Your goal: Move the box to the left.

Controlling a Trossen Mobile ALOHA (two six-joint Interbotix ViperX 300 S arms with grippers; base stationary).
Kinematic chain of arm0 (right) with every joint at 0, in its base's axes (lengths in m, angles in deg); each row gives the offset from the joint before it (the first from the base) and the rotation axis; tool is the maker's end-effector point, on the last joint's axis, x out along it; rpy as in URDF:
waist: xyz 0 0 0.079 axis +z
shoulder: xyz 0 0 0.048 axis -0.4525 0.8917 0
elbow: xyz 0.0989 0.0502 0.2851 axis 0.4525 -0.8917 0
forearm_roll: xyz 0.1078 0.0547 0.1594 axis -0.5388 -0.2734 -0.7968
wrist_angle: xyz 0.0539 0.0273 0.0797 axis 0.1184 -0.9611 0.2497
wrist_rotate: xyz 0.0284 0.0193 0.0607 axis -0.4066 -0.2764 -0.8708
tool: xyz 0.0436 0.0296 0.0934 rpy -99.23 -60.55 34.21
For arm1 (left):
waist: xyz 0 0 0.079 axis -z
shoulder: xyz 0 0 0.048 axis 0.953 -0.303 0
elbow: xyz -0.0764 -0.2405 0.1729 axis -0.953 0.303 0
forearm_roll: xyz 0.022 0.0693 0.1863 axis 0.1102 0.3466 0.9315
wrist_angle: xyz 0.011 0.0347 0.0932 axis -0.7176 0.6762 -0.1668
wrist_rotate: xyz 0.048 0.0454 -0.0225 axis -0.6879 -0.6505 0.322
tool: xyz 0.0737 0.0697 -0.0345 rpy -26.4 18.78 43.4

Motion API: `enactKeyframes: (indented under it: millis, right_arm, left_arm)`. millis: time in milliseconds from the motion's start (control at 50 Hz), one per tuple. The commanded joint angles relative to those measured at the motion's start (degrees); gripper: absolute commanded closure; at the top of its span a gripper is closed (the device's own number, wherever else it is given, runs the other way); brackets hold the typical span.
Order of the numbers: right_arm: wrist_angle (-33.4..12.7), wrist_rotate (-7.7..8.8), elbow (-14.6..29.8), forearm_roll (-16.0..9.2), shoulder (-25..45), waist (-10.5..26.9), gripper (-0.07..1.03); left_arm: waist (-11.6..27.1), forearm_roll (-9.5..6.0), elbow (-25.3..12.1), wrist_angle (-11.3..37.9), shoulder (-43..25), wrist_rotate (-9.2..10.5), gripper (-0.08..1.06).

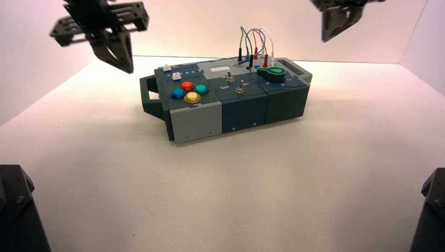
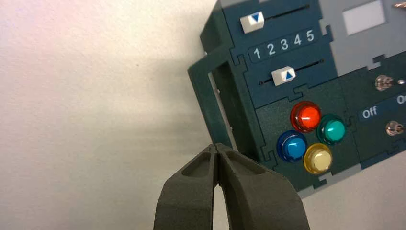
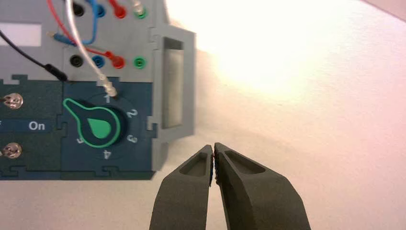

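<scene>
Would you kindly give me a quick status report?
Left gripper and right gripper shut, raised above box ends. Box on table, untouched. Nothing blocking leftward.

Left gripper (image 2: 218, 149) fingertips pressed together, above bare surface (image 2: 95, 96) just beside box (image 2: 287, 91) end handle (image 2: 203, 91); four coloured buttons (image 2: 311, 136) near.
</scene>
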Motion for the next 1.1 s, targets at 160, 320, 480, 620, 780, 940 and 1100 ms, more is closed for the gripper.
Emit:
enactKeyframes:
  millis: [160, 320, 480, 620, 780, 940, 1100]
  right_arm:
    - [0.26, 0.79, 3.6, -0.35, 3.25, 2.02, 0.95]
    - [0.7, 1.14, 5.01, -0.44, 5.36, 2.64, 0.95]
    - [0.79, 1.14, 5.71, -0.53, 5.8, 2.64, 0.95]
    - [0.79, 1.14, 6.24, -0.44, 5.89, 2.64, 0.95]
    - [0.7, 1.14, 6.5, -0.44, 6.77, 2.64, 0.95]
    - [0.79, 1.32, 6.59, -0.09, 8.0, 2.64, 0.95]
    - [1.41, 1.32, 7.73, 0.09, 9.93, 2.37, 0.95]
  left_arm:
    - [1.49, -2.46, -2.81, -1.41, -2.64, 1.05, 1.0]
    - [3.69, -3.87, -4.83, -1.49, -5.1, 1.23, 1.0]
    - [4.22, -4.39, -6.42, -1.14, -8.17, 2.29, 1.0]
    - [4.22, -4.22, -7.65, -1.23, -11.87, 5.45, 1.0]
    - [4.22, -3.96, -8.26, -1.23, -14.77, 6.86, 1.0]
    - [4.13, -2.99, -8.35, -1.14, -17.49, 8.61, 1.0]
    - [3.78, -1.85, -8.61, -1.14, -20.13, 8.7, 1.0]
